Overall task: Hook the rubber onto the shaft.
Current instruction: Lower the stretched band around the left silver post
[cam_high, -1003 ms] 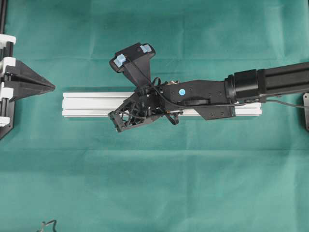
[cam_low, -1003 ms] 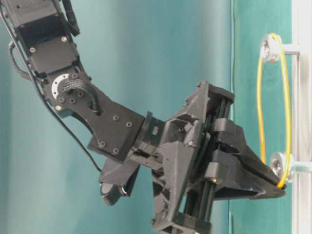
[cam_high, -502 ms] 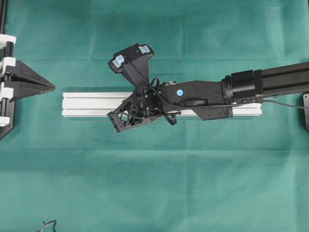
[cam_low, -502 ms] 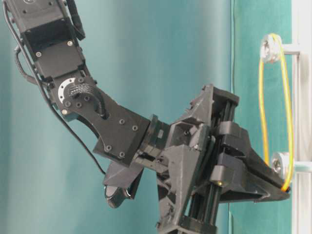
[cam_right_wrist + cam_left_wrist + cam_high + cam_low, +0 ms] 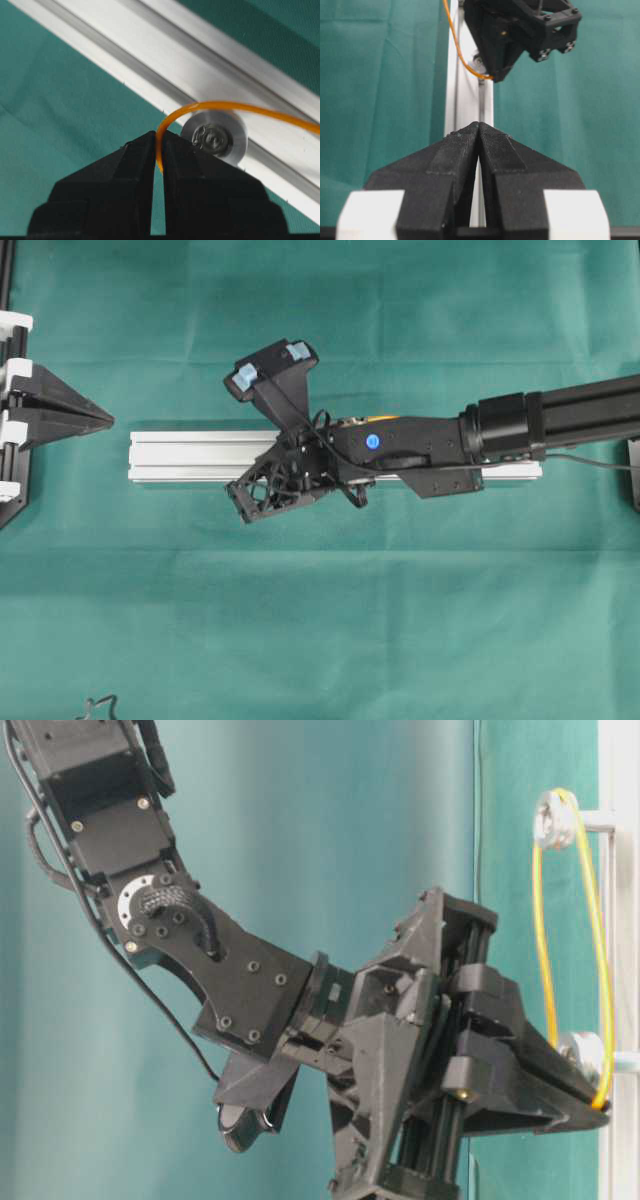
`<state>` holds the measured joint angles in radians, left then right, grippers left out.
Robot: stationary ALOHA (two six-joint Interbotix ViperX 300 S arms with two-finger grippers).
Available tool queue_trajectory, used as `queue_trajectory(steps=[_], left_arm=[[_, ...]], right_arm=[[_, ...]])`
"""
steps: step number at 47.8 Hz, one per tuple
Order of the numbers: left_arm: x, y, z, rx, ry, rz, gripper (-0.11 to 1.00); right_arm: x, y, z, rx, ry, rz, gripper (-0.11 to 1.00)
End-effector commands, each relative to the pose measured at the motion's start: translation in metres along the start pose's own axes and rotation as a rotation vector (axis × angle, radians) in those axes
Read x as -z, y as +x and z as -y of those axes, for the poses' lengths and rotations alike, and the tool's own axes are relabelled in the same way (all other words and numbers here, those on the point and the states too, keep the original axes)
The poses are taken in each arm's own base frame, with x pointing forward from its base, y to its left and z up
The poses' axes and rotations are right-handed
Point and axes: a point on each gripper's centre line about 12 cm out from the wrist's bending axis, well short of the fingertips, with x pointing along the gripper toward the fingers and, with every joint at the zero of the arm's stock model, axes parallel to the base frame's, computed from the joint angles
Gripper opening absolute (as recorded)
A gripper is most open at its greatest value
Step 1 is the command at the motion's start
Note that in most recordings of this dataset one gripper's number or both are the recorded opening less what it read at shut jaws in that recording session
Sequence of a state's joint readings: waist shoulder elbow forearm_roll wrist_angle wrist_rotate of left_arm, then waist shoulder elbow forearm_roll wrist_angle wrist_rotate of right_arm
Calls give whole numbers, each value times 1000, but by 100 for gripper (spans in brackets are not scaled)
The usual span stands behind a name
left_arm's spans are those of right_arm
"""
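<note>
The thin orange rubber (image 5: 541, 940) hangs as a stretched loop from the upper shaft (image 5: 553, 817) on the aluminium rail (image 5: 190, 455). My right gripper (image 5: 600, 1108) is shut on the loop's lower end, just beyond the lower shaft (image 5: 582, 1050). In the right wrist view the rubber (image 5: 220, 105) rises from the right gripper (image 5: 159, 137) and arcs round the round silver shaft head (image 5: 215, 137). My left gripper (image 5: 108, 420) rests shut and holds nothing at the left, pointing along the rail; its left wrist view shows the left gripper (image 5: 479, 125) and the rubber (image 5: 453, 35) ahead.
The rail lies lengthwise across the middle of the green cloth (image 5: 320, 620). The right arm (image 5: 560, 420) stretches over the rail from the right. A small black cable end (image 5: 98, 706) pokes in at the bottom left edge.
The right gripper has carried the pinched end of the rubber closer to the rail. The left gripper has not moved.
</note>
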<state>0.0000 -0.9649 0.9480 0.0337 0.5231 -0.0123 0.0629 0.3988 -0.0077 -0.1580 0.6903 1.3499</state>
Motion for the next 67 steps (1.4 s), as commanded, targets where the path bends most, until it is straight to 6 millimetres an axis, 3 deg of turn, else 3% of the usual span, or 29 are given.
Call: queue_trajectory(steps=[1, 25, 51, 67], left_arm=[[-13, -3, 0, -1, 2, 32, 0], [-12, -3, 0, -1, 2, 29, 0], [-13, -3, 0, -1, 2, 31, 0], [-12, -3, 0, -1, 2, 29, 0]], right_arm=[[1, -13, -7, -22, -6, 6, 7], [14, -36, 23, 18, -13, -12, 7], [17, -53, 38, 24, -40, -2, 7], [18, -53, 40, 20, -49, 1, 7]])
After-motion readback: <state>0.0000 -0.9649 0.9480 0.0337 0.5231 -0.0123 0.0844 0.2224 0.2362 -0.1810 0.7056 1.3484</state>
